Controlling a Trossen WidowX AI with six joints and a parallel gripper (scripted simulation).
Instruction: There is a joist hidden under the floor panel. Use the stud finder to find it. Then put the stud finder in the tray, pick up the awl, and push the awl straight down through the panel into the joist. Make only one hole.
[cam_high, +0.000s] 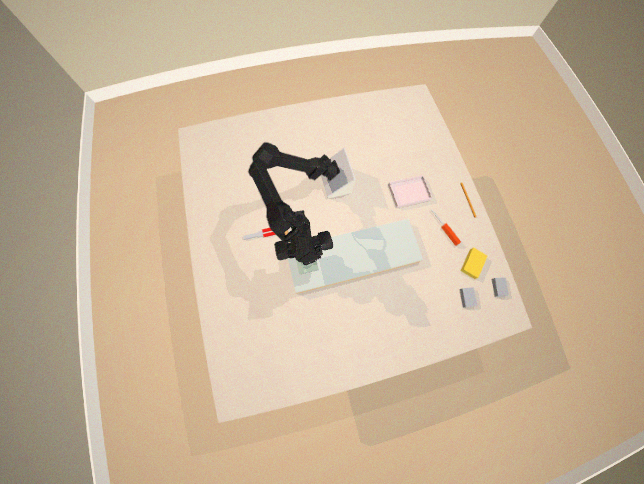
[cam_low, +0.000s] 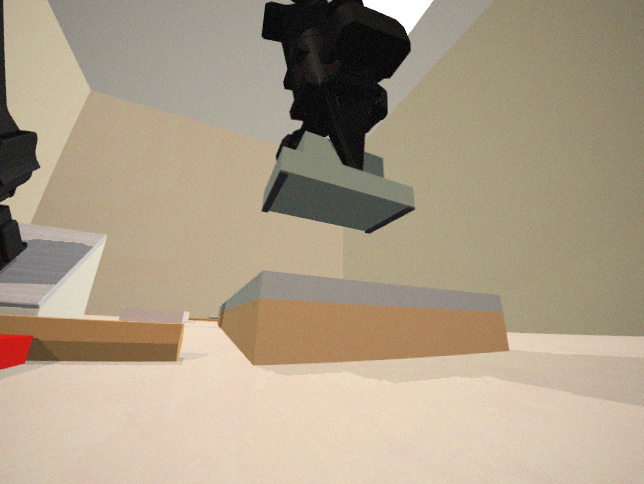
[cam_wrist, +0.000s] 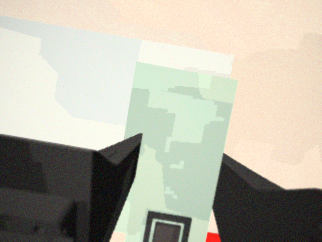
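My gripper (cam_high: 310, 257) (cam_low: 321, 154) (cam_wrist: 174, 145) is shut on the pale green stud finder (cam_high: 308, 268) (cam_low: 343, 179) (cam_wrist: 192, 125). Its underside faces down, and it hangs in the air with a gap above the left end of the floor panel (cam_high: 403, 242) (cam_low: 374, 289) (cam_wrist: 25, 95). Its dark-framed window (cam_wrist: 166, 232) shows at the bottom of the wrist view; no reading is legible. A wooden-handled tool, apparently the awl (cam_high: 289, 230) (cam_low: 109, 330), lies left of the panel, mostly hidden by the arm in the top view. The pink tray (cam_high: 410, 192) (cam_low: 152, 314) stands behind the panel and looks empty.
A red-handled tool (cam_high: 268, 232) (cam_low: 13, 349) (cam_wrist: 213, 237) lies beside the wooden handle. A slanted stand (cam_high: 342, 179) (cam_low: 72, 260) is by the arm's base. At right are an orange-red screwdriver-like tool (cam_high: 451, 234), an orange stick (cam_high: 468, 200), a yellow block (cam_high: 474, 262) and two grey blocks (cam_high: 469, 297) (cam_high: 500, 287).
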